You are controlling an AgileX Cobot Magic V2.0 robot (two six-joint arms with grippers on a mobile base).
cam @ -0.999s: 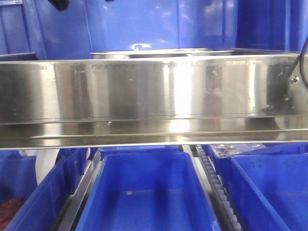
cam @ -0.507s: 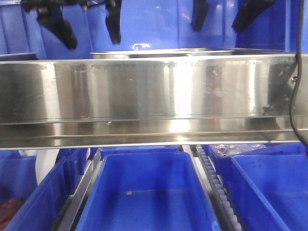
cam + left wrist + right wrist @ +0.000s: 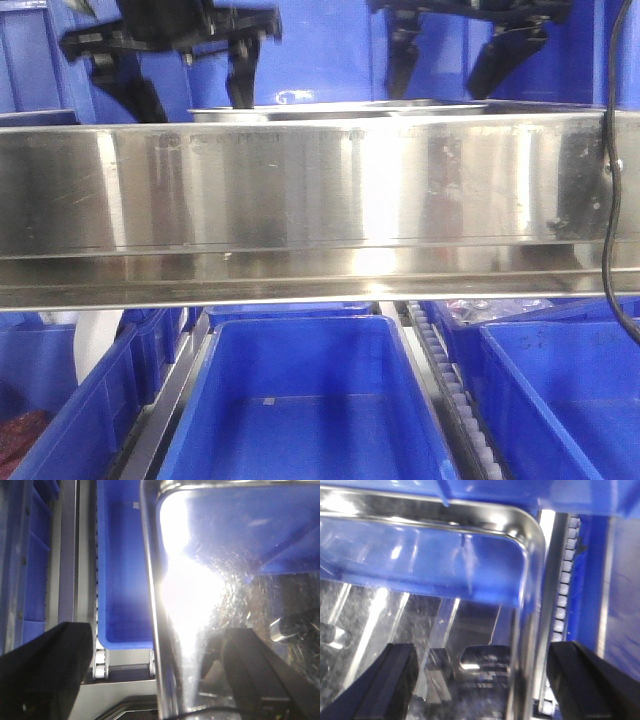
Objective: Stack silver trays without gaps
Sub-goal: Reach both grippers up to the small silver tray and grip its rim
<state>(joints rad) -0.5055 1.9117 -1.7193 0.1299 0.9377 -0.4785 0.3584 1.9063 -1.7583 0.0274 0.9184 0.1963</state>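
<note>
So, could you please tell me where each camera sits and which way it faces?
Front: low, facing forward at the steel band and blue bins; left gripper, right gripper above.
Left wrist: down past its fingers onto the silver tray's left rim.
Right wrist: down past its fingers onto its right corner.
Shared: both wrists see that tray.

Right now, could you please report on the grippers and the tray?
Left gripper open, straddling left rim of tray. Right gripper open, straddling right rim. Nothing gripped. Steel band hides most of tray from front.

Left gripper (image 3: 180, 85) spread wide, pointing down; right gripper (image 3: 448, 65) likewise
</note>
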